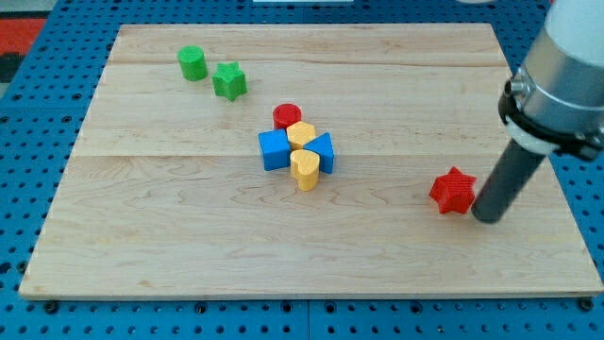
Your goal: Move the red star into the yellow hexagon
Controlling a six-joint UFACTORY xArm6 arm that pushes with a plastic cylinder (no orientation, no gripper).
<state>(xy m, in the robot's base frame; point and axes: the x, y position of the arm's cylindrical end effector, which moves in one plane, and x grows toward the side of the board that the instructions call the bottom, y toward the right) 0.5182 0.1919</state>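
Observation:
The red star (453, 191) lies on the wooden board at the view's right. My tip (488, 217) stands just to the right of it, almost touching its right side. The yellow hexagon (301, 133) sits in a cluster near the board's middle, far to the left of the star. It touches a red cylinder (287, 115) above it and a yellow heart (305, 168) below it.
A blue cube (275, 149) and a blue triangle (323, 151) flank the cluster's left and right. A green cylinder (192, 62) and a green star (228, 81) lie at the top left. The board's right edge (566, 203) is close to my tip.

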